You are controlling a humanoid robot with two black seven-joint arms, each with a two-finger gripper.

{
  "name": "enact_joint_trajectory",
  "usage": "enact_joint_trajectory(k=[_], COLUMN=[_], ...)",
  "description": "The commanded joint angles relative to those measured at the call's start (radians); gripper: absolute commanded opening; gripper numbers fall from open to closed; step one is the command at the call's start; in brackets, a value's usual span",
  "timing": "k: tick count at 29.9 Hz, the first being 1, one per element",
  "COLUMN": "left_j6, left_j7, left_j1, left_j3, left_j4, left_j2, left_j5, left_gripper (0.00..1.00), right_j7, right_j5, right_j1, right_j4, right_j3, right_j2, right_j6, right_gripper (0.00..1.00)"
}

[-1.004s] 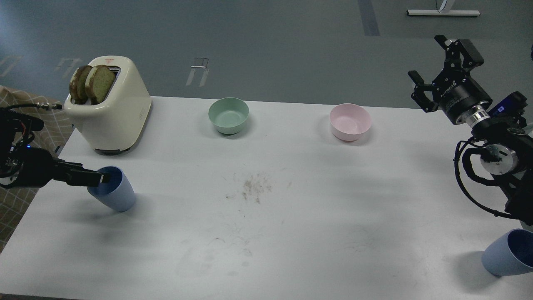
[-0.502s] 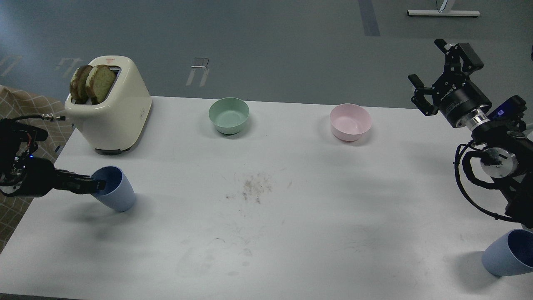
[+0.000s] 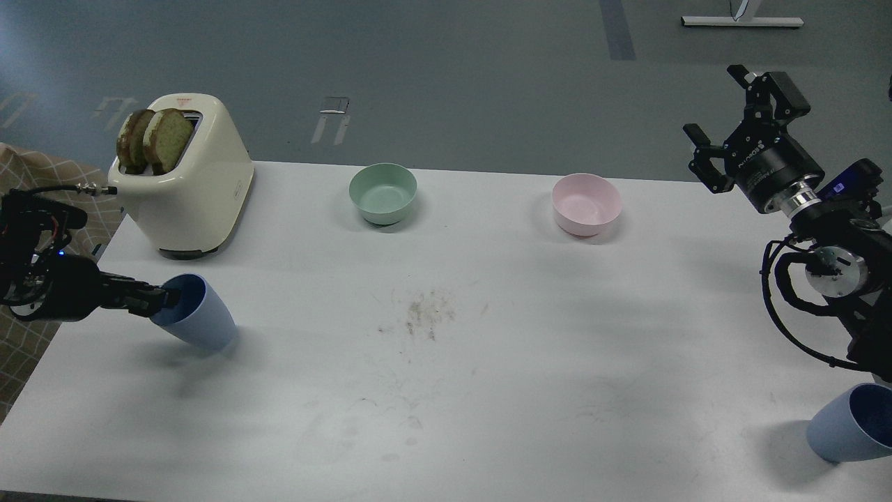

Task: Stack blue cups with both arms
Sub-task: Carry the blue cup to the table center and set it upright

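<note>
One blue cup (image 3: 202, 321) is near the table's left edge, in front of the toaster, tilted with its navy mouth toward the left. My left gripper (image 3: 164, 301) comes in from the left and is shut on that cup's rim, with one finger inside the mouth. The other blue cup (image 3: 847, 422) is at the front right corner, standing upright with its mouth up. My right gripper (image 3: 716, 101) is open and empty, raised high over the table's far right edge, well away from that cup.
A cream toaster (image 3: 191, 181) with two toast slices stands at the back left. A mint-green bowl (image 3: 382, 193) and a pink bowl (image 3: 586, 203) sit along the back of the white table (image 3: 488, 390). A crumb smudge (image 3: 425, 314) marks the middle.
The left cup has tipped further over and shifted slightly right with my left gripper at its rim. My right gripper has barely moved.
</note>
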Motion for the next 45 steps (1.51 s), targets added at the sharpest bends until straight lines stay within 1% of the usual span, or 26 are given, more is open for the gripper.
enact_joint_trajectory(k=[1,2,5,7,13,19,27,29,33,35,39,41,45], left_j6=[-0.004,-0.009,-0.022,-0.022,-0.022,-0.022,-0.022,-0.022,-0.022,-0.022,-0.022,-0.022,-0.022], left_j7=[0.000,0.000,0.000,0.000,0.000,0.000,0.000,0.000,0.000,0.000,0.000,0.000,0.000], left_j1=[-0.073,-0.111,-0.194,-0.214,-0.312,-0.334,-0.326,-0.332,-0.351,-0.352,-0.351,-0.351,-0.372], left_j3=[-0.003,-0.004,-0.003,-0.004,-0.004,-0.001,0.000,0.000,0.002,0.002,0.005,0.011,0.107], left_j4=[-0.094,-0.123,-0.156,-0.156,-0.156,-0.147,-0.142,-0.124,-0.061,-0.039,0.049,0.073,0.138], left_j2=[0.011,0.002,-0.038,-0.072,-0.242,-0.386,-0.534,-0.576,-0.710,-0.744,-0.845,-0.862,-0.888], left_j5=[0.073,0.107,0.149,0.149,0.156,0.196,0.342,0.345,0.356,0.368,0.383,0.383,0.382], left_gripper=[0.00,0.00,0.00,0.00,0.00,0.00,0.00,0.00,0.00,0.00,0.00,0.00,0.00], right_j7=[0.000,0.000,0.000,0.000,0.000,0.000,0.000,0.000,0.000,0.000,0.000,0.000,0.000], right_j5=[-0.005,-0.006,-0.009,-0.011,-0.011,-0.014,-0.014,-0.014,-0.017,-0.017,-0.019,-0.019,-0.017], right_j1=[0.047,0.072,0.142,0.172,0.293,0.331,0.339,0.341,0.354,0.357,0.370,0.370,0.370], right_j4=[0.011,0.011,0.010,0.008,-0.002,-0.005,-0.004,-0.004,-0.007,-0.008,-0.024,-0.024,-0.030], right_j3=[-0.001,-0.006,-0.020,-0.037,-0.165,-0.176,-0.178,-0.176,-0.178,-0.178,-0.190,-0.199,-0.204], right_j2=[-0.015,-0.016,-0.016,-0.015,0.014,0.031,0.037,0.037,0.060,0.064,0.085,0.087,0.093], right_j6=[0.000,0.000,0.000,0.000,0.000,0.000,0.000,0.000,0.000,0.000,0.000,0.000,0.000], right_gripper=[1.00,1.00,1.00,1.00,1.00,1.00,1.00,1.00,1.00,1.00,1.00,1.00,1.00])
